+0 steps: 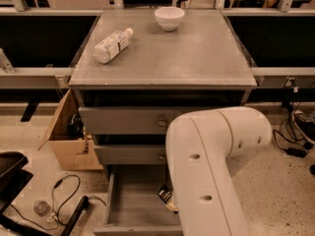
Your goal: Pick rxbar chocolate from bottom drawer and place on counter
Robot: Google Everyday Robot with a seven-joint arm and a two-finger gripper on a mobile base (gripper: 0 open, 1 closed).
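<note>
The claw [172,207] is low in the open bottom drawer [133,208], mostly hidden behind the robot's arm [206,171]; it is holding the dark bar, but I cannot tell if it is wide or narrow. The dark bar [165,194] is right at its upper left, tilted, and its long axis seems near upright. The bench [187,58] lies well above.

No legible text anywhere. Pale lettering on rxbar chocolate [164,194] wrapper unreadable; print on bottle [112,45] label too small. Mostly hidden behind arm: gripper [172,207], over open bottom drawer [133,203].
</note>
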